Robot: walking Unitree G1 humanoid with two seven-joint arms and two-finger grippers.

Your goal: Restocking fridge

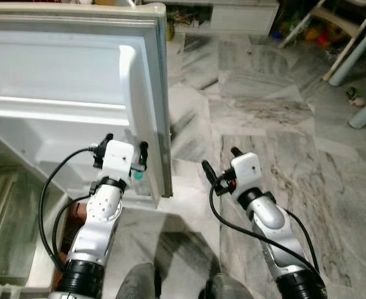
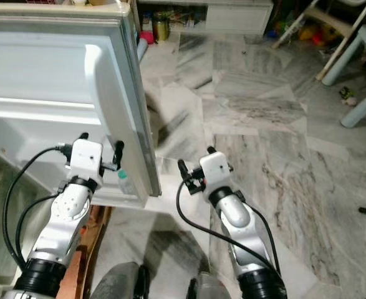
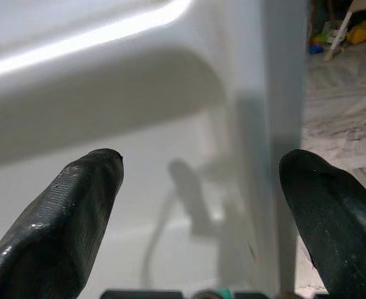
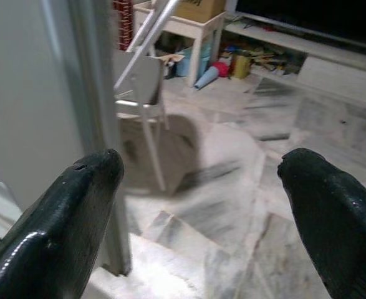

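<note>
Nearest the camera, the two silver arms rise from the bottom of the head views. The left gripper (image 1: 125,147) is raised at the inner face of the open fridge door (image 1: 64,112), its fingers spread wide and holding nothing; its wrist view looks between the fingertips (image 3: 77,212) straight at the white door liner. Just under it a small clear bottle with a green cap (image 2: 125,182) stands in the door's lowest shelf, close to the door's outer edge. Judging from that, the bottle looks already stocked and the left gripper seems to sit where it would after letting go, or where it could steady the door.

The right gripper (image 1: 219,167) hangs over bare marble floor (image 1: 270,124), just beyond the door's edge, also wide open and empty. Its wrist view sees the door's edge on one side and a chair leg and clutter farther off. It appears parked clear of the door, free to fetch the next item.

To the robot's left, on the near side of the door, part of the fridge interior (image 1: 8,212) shows with a glass shelf, too dim to tell what it holds.

Farthest away lie a low white cabinet (image 2: 235,14), pale blue table legs (image 1: 357,56) and scattered toys.
</note>
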